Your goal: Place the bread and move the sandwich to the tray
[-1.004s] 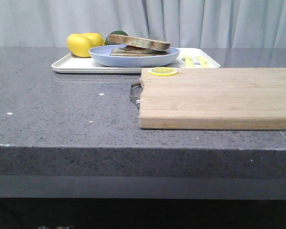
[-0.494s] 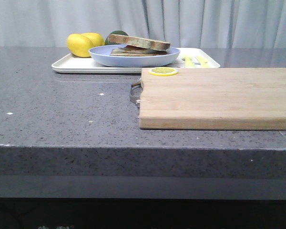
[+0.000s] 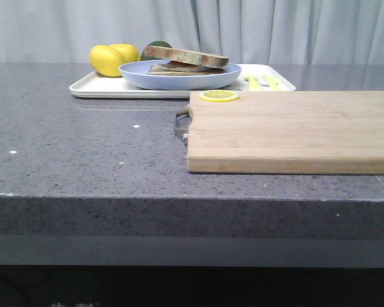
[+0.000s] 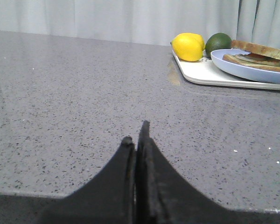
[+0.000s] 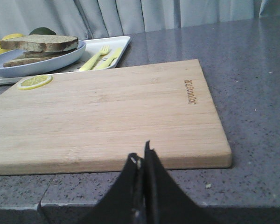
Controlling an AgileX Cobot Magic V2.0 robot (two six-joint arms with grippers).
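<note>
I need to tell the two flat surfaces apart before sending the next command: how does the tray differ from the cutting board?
The tray is white with a low rim and sits farther back; the cutting board is bare light wood, thicker and nearer the table edge. The tray carries a blue plate with the sandwich, lemons and yellow cutlery; the board holds only a lemon slice. Both are flat rectangles lying on the grey countertop.
</note>
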